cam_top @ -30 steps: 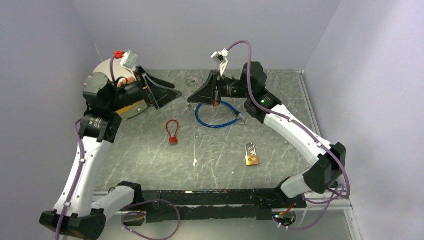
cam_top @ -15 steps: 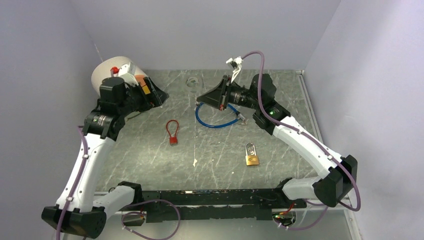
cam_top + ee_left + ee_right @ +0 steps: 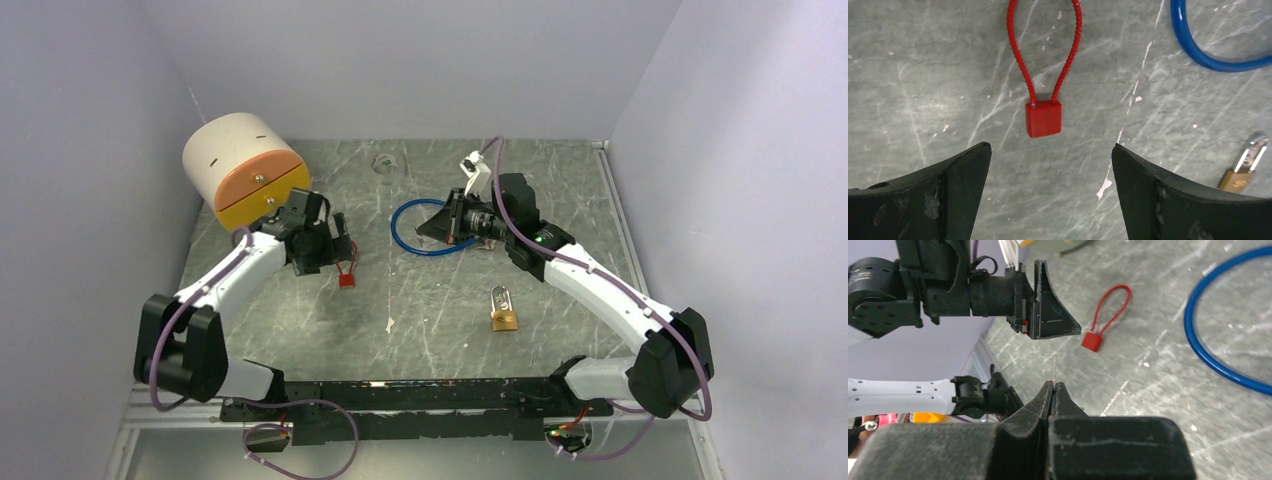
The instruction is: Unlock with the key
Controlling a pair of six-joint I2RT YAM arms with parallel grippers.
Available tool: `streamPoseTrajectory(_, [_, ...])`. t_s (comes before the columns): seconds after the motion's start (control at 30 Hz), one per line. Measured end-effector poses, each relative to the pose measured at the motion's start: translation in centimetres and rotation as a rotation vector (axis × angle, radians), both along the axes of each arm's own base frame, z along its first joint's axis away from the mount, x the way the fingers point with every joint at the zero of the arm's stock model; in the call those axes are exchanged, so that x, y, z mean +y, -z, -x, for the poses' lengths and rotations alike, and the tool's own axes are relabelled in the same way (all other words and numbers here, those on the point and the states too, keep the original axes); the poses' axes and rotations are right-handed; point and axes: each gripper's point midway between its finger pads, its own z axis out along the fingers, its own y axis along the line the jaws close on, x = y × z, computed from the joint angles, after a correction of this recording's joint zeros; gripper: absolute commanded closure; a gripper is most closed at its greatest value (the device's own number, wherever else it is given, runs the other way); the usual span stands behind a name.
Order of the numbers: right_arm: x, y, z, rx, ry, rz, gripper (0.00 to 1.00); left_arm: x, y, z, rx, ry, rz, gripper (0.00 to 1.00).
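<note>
A brass padlock with a silver shackle lies on the grey table right of centre, also at the edge of the left wrist view. A thin key shows in the right wrist view. My left gripper hangs low with its jaws wide open, nothing between them. Just ahead of its fingertips lies a small red cable lock. My right gripper is shut, hovering over the near edge of a blue cable loop, with the key held in its fingertips.
A white cylinder with an orange face stands at the back left. A small round clear object lies near the back wall. White scratches and a chip mark the table. Walls close in on three sides.
My left arm has swung down from beside the cylinder to just above the red cable lock, jaws widening. My right gripper has dropped and shifted right over the blue loop, still shut.
</note>
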Motion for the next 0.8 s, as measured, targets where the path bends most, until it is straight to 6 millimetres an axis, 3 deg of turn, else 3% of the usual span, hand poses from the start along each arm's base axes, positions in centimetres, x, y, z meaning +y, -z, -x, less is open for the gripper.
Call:
streamPoseTrajectory(0.23, [-1.3, 3.8, -0.5, 0.081, 0.032, 0.063, 1.00, -1.9, 4.8, -0.4, 0.102, -0.005, -0.119, 0.15])
streamPoseTrajectory(0.4, [-1.8, 4.8, -0.7, 0.098, 0.040, 0.081, 1.00, -2.3, 7.0, -0.8, 0.159, -0.021, -0.177, 0.34])
streamPoseTrajectory(0.67, [-2.8, 6.0, -1.0, 0.128, 0.067, 0.097, 1.00, -2.8, 7.6, -1.7, 0.191, -0.044, -0.194, 0.79])
streamPoseTrajectory(0.8, [-3.0, 6.1, -1.1, 0.130, 0.072, 0.095, 1.00, -3.5, 5.7, -2.1, 0.209, -0.030, -0.177, 0.95])
